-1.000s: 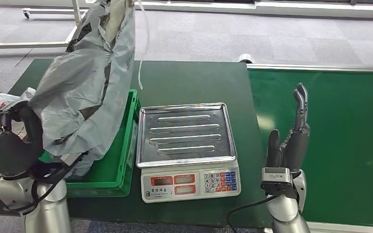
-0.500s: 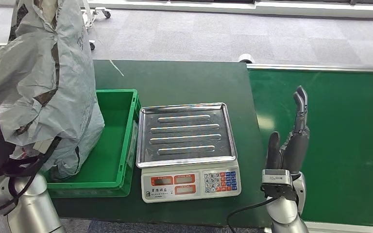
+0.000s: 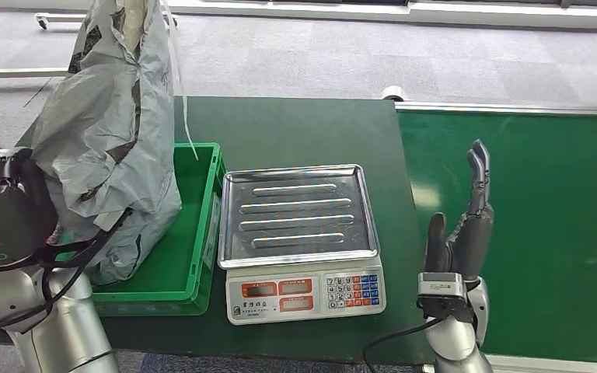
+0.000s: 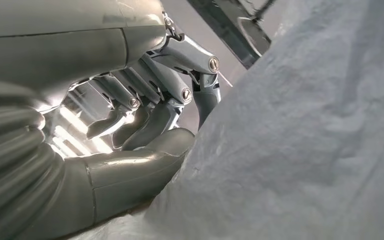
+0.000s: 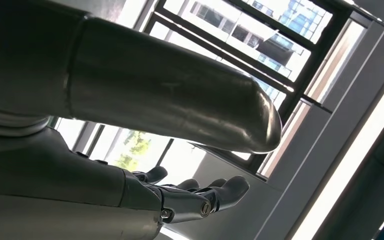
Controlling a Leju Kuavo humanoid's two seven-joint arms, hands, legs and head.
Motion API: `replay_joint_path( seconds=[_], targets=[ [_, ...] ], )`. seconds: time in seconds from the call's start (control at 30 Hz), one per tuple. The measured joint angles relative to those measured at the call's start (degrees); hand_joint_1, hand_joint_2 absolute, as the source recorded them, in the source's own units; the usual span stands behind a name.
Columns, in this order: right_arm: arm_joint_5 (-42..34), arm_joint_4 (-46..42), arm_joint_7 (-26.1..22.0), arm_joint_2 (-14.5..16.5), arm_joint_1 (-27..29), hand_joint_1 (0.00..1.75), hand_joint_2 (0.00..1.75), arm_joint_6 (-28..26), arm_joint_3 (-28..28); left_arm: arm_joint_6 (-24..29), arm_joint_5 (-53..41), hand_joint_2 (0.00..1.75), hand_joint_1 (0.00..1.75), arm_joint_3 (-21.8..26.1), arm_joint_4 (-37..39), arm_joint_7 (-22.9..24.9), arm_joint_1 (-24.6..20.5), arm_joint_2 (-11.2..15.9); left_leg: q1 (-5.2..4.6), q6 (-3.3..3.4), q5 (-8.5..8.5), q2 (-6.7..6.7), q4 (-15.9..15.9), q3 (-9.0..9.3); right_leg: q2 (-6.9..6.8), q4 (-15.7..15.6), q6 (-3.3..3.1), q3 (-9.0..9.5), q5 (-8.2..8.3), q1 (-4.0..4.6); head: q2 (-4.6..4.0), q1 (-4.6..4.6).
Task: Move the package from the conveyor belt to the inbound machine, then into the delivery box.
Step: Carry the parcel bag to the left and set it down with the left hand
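The grey plastic package [image 3: 116,148] stands tall and crumpled, its lower end inside the green delivery crate [image 3: 199,256] at the left. My left arm comes up beside it. In the left wrist view my left hand [image 4: 145,115] has its fingers curled and its thumb pressed against the package [image 4: 305,140], holding it. The inbound machine, a scale with a bare steel tray [image 3: 295,210], sits right of the crate. My right hand [image 3: 466,229] is raised at the near edge of the green conveyor belt [image 3: 528,194], fingers straight and apart, holding nothing; the right wrist view shows the right hand [image 5: 195,195] the same way.
The scale's keypad and red displays [image 3: 307,291] face me. A dark green table top [image 3: 295,128] lies behind the crate and scale. Grey carpet and a wheeled frame [image 3: 15,74] are beyond. A thin white strip [image 3: 183,116] hangs off the package.
The package swung left with my left arm, then back right; it now stands more upright with its lower end in the crate. My right hand has stayed put.
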Motion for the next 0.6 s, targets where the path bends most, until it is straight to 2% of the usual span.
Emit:
replay_joint_path(
  seconds=[0.07,0.13,0.2,0.27,0.33,0.4,0.47,0.6],
  targets=[
    [0.2,-0.1,0.3,0.0,0.2,0.0,0.0,0.3,0.0,0.0,-2.2,1.75,1.75,0.0,1.0,2.0,-0.1,-0.1,0.0,0.0,0.0,0.01,0.0,0.0,0.01,0.0,0.0,-0.01,0.0,0.0,0.0,-0.01],
    [0.5,-0.4,0.5,0.0,0.4,0.0,0.0,0.6,0.0,0.0,-3.1,1.75,1.75,-0.7,2.3,7.4,0.2,0.4,0.0,0.0,0.0,0.02,0.0,0.01,0.02,0.0,0.0,-0.01,0.0,0.0,0.0,-0.01],
    [0.6,-0.5,0.4,0.0,0.6,0.0,0.0,0.4,0.0,0.0,-3.2,1.75,1.75,-2.7,3.9,16.4,1.0,2.1,0.0,0.0,0.0,0.03,0.0,0.01,0.04,0.0,-0.01,-0.03,0.0,0.01,0.0,0.0],
    [0.5,-0.5,0.3,0.0,0.7,0.0,0.0,0.2,0.0,0.0,-3.2,1.75,1.75,-6.0,5.7,26.4,2.0,5.2,0.0,-0.01,0.0,0.04,0.0,0.0,0.06,0.0,-0.01,-0.05,0.0,0.05,0.0,0.0],
    [0.3,-0.5,0.3,0.0,0.7,0.0,0.0,0.1,0.0,0.0,-3.2,1.75,1.75,-9.6,7.3,33.8,2.7,8.3,0.0,-0.03,0.0,0.04,0.0,0.0,0.05,0.0,-0.03,-0.04,-0.01,0.11,0.0,-0.02],
    [0.1,-0.5,0.2,0.0,0.7,0.0,0.0,0.0,0.0,0.0,-3.3,1.75,1.75,-12.5,8.2,37.2,3.3,10.7,0.02,-0.05,0.02,0.03,0.0,-0.01,0.03,0.0,-0.04,-0.02,-0.02,0.13,0.0,-0.02],
    [0.0,-0.5,0.2,0.0,0.7,0.0,0.0,-0.1,0.0,0.0,-3.3,1.75,1.75,-14.5,8.6,38.6,3.8,12.1,0.03,-0.06,0.02,0.03,0.0,-0.01,0.04,0.0,-0.05,-0.01,-0.02,0.11,0.0,-0.01],
    [-0.2,-0.5,0.1,0.0,0.7,0.0,0.0,-0.4,0.0,0.0,-3.2,1.75,1.75,-15.8,8.3,38.8,4.2,12.9,0.03,-0.06,0.02,0.03,0.0,-0.02,0.05,0.0,-0.04,-0.01,-0.01,0.06,0.0,-0.01]
  ],
)
